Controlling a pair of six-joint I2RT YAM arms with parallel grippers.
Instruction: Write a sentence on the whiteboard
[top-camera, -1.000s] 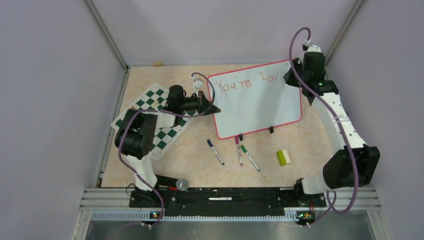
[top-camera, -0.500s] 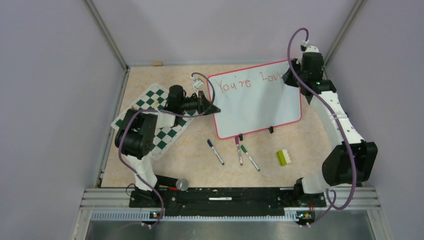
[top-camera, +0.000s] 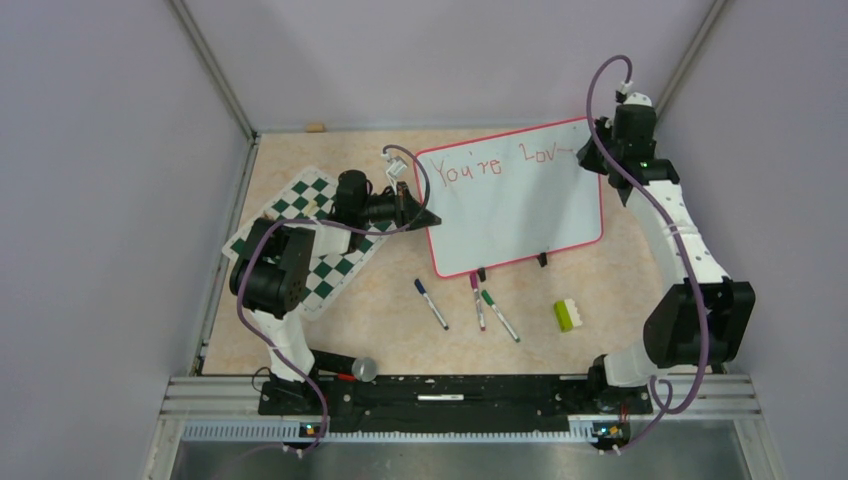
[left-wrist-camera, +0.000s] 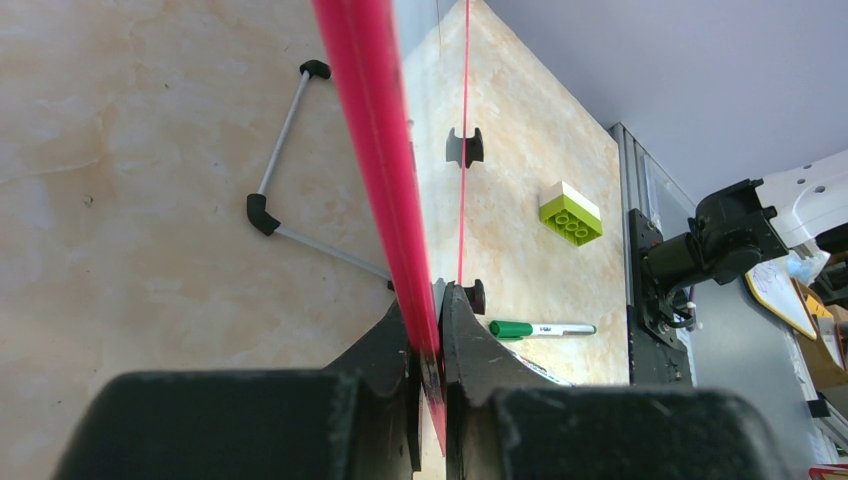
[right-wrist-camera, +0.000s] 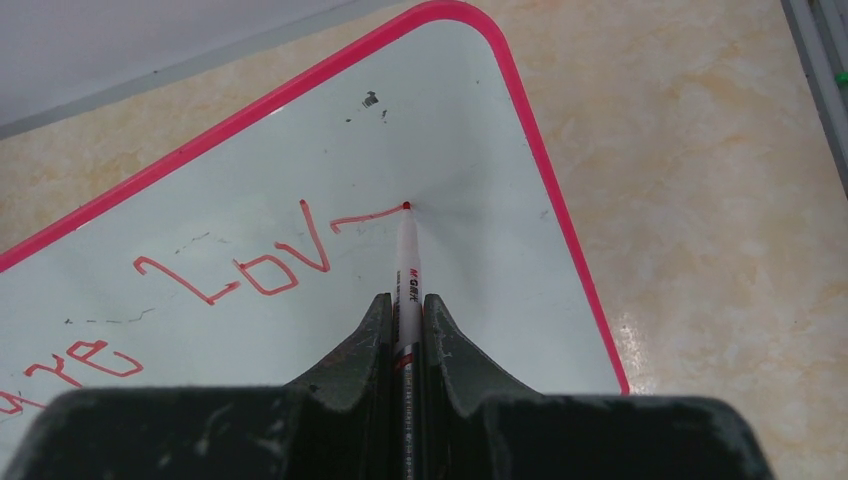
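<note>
Top external view: right arm sits farther toward the back right corner than a second ago. Its wrist is now off the board's top right corner. The red writing has grown: it read "You're Lov" with the end hidden under the arm, and now a short fresh stroke (right-wrist-camera: 365, 217) trails off after the "v". Left arm has not shifted. Loose things on the table (top-camera: 610, 280) lie as before.

Whiteboard (top-camera: 510, 215): back of the table, centre to right, just beside the chess mat (top-camera: 310, 215). Its near edge rests on small black feet.

Right gripper (right-wrist-camera: 405, 300): jaws pressed close on a red marker (right-wrist-camera: 407, 255), the barrel running out between the fingers. The tip touches the board at the far end of the new stroke, near the top right corner of the pink frame.

Left gripper (left-wrist-camera: 428, 335): jaws nearly together, pinching the pink frame of the board's left edge. Left wrist view shows the frame edge-on, rising straight up from between the fingers, with a grey wire stand (left-wrist-camera: 285, 165) on the table behind the board.

On the table nearer the arm bases than the board, well apart from both grippers:
- blue-capped marker (top-camera: 431, 303)
- pink-capped marker (top-camera: 477, 300)
- green-capped marker (top-camera: 500, 315), close beside the pink one
- green-and-white block (top-camera: 568, 315), to the right of the markers
</note>
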